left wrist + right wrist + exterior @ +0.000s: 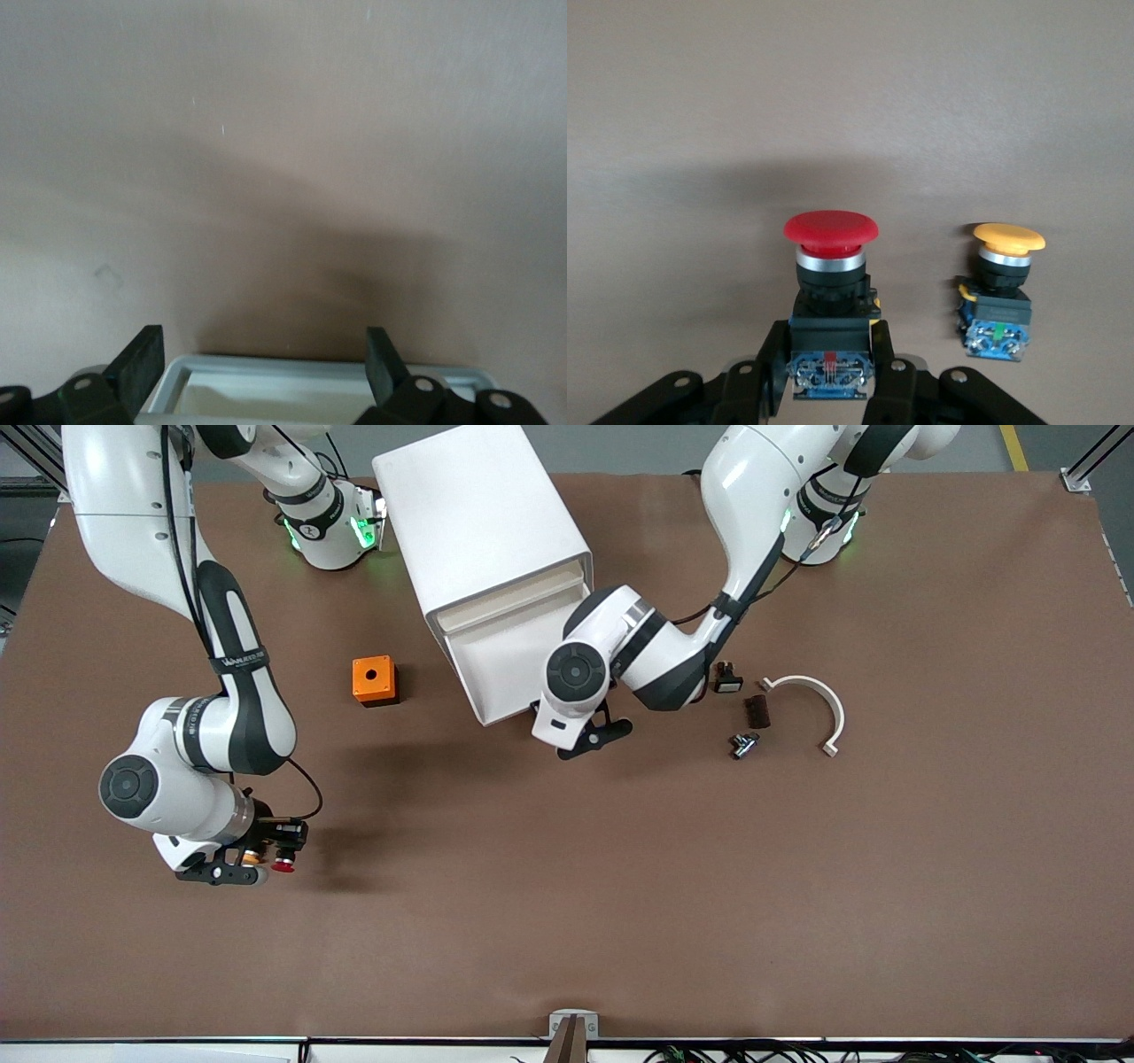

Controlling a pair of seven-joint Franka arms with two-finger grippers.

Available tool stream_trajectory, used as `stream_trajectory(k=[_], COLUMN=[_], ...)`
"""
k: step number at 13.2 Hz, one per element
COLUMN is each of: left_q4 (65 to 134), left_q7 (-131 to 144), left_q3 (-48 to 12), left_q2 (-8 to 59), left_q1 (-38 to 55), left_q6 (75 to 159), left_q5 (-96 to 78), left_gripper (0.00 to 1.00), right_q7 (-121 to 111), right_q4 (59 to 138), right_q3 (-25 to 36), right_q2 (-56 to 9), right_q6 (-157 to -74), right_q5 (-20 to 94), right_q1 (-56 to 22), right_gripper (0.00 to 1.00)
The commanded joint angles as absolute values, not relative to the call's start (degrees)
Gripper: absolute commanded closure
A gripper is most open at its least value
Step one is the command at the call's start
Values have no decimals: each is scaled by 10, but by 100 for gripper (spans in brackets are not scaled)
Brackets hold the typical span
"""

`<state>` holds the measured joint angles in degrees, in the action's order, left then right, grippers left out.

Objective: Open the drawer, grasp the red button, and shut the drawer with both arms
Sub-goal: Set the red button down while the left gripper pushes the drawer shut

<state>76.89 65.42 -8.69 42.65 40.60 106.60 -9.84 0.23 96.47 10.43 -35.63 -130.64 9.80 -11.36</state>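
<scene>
The drawer [507, 660] stands pulled out of the white cabinet [478, 514], toward the front camera. My left gripper [592, 740] is open at the drawer's front corner. In the left wrist view its fingers [142, 361] straddle the drawer's front rim [310, 365] without gripping it. My right gripper [266, 856] is low over the table toward the right arm's end, shut on the black-and-blue body of the red-capped button [283, 864]. In the right wrist view the button [831, 232] sits between the fingers of my right gripper [830, 343]. It is lifted off the table.
An orange-yellow-capped button [1003, 266] lies on its side on the table beside the red one. An orange cube with a hole [374, 680] sits beside the drawer. Toward the left arm's end lie a white curved piece [822, 701], small black parts [757, 710] and a metal part [744, 744].
</scene>
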Motion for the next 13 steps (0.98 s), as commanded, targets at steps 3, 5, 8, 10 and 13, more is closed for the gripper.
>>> stream_trajectory(k=[3,5,8,10,13], left_q4=[828,831,839,844,843], left_q7=[705,714,715,715,716], left_q3=[-140,-148,-149,-148,-148], left_q2=[393,397,398,403,403], left_q1=[407,417,437,453,457], left_q6=[1070,1071,1071,1076,1084], left_q5=[-90,-95,-96,-95,-94], left_gripper=[0,0,0,0,0], right_q7=[-9,-9,-4,-2,-8], right_q4=[1005,1019,1025,1021,1015], right_q3=[93,92,92,91,92], right_q2=[-367,-367,-368,-367,-352], right_q6=[-1358,-1360,-1372,-1368,-1368], right_q5=[90,92,95,98,100], right_q1=[-101,-100,-98,-98,-92], right_gripper=[98,97,75,26,0])
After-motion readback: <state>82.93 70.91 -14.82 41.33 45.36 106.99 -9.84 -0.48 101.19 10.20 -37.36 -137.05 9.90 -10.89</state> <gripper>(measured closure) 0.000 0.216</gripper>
